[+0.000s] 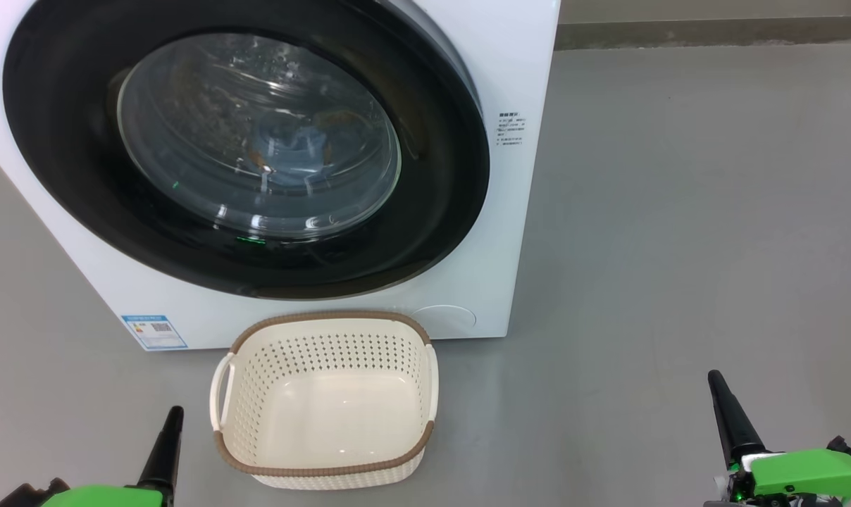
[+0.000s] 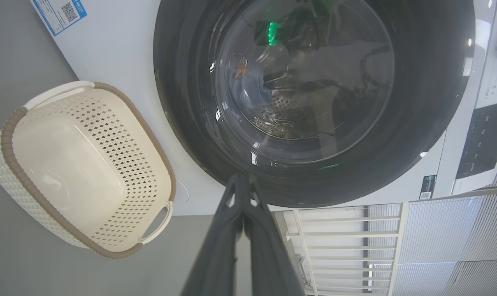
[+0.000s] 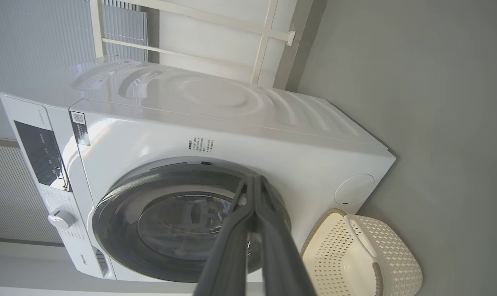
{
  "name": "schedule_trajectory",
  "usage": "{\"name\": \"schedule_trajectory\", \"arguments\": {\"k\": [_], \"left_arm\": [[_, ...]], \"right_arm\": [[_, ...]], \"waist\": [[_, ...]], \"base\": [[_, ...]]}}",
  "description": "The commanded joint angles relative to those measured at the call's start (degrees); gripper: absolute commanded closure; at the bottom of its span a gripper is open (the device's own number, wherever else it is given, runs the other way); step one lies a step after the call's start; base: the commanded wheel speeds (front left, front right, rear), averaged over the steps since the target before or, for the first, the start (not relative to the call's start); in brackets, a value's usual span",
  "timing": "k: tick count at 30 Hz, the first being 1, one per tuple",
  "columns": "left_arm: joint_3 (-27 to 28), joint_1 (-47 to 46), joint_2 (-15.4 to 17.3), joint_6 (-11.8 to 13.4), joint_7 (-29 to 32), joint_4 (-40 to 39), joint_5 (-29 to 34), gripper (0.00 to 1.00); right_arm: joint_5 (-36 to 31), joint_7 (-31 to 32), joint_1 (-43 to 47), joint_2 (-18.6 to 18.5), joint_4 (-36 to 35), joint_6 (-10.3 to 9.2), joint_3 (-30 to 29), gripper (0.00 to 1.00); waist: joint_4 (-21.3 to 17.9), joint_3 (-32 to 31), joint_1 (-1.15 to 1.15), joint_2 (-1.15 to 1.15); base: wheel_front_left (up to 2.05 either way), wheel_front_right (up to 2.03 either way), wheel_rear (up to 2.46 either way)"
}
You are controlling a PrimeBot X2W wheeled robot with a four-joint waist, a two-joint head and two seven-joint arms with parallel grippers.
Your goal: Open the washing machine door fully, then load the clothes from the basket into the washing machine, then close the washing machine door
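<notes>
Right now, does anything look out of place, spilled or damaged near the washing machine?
Nothing stands out. The basket stands upright and empty on the floor before the washing machine. The washing machine door looks shut, and clothes show inside through its glass. I see no spill or damage.

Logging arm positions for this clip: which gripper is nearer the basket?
Left. The left gripper sits just off the left side of the basket, shut, not touching it. The right gripper is far off to the basket's right, also shut.
</notes>
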Motion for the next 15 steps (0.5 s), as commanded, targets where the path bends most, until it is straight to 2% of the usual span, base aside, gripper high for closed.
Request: {"name": "schedule_trajectory", "arguments": {"k": [1, 15], "left_arm": [[2.05, -2.75, 0.65, -0.08, 0.56, -1.02, -1.91, 1.00], [2.99, -3.69, 0.25, -0.11, 2.81, -0.64, -10.20, 1.00]], "right_arm": [[1.72, 0.55, -2.69, -0.09, -1.86, -0.05, 0.70, 1.00], [9.27, 2.94, -3.02, 0.29, -2.64, -0.06, 0.24, 1.00]], "waist": [[0.01, -0.05, 0.00, 0.00], [0.06, -0.56, 0.00, 0.00]], "base": [[0.00, 0.00, 0.00], [0.00, 0.00, 0.00]]}}
